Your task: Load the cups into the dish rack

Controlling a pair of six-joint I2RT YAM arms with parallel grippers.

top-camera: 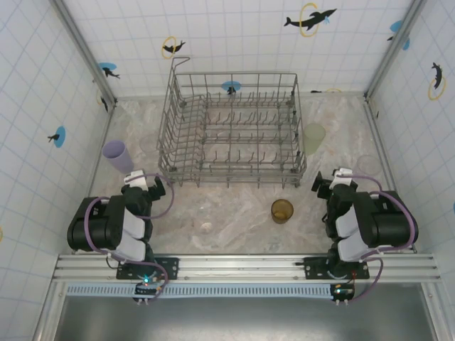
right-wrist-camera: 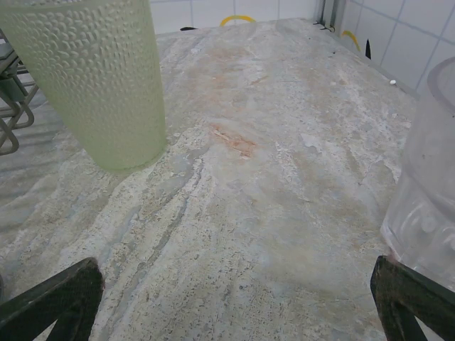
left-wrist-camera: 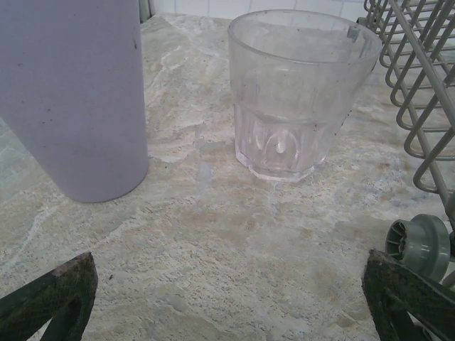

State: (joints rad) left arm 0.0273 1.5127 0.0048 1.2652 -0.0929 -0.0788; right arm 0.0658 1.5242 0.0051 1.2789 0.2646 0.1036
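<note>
The grey wire dish rack (top-camera: 231, 131) stands at the back middle of the table, with no cup in it. A lavender cup (top-camera: 117, 156) stands left of it, just ahead of my left gripper (top-camera: 146, 183). The left wrist view shows the lavender cup (left-wrist-camera: 75, 99) and a clear cup (left-wrist-camera: 298, 92) upright beyond my open left gripper (left-wrist-camera: 231, 298). An amber cup (top-camera: 281, 211) stands in front of the rack. A pale green cup (top-camera: 313, 137) and a clear cup (top-camera: 370, 165) stand on the right. My right gripper (right-wrist-camera: 234, 302) is open, with the green cup (right-wrist-camera: 92, 78) ahead on its left and a clear cup (right-wrist-camera: 426, 185) close by its right finger.
The rack's wire side (left-wrist-camera: 419, 92) and a grey wheel (left-wrist-camera: 419, 245) sit close to my left gripper's right finger. Tiled walls close in the table on three sides. A small pale object (top-camera: 206, 227) lies near the front middle.
</note>
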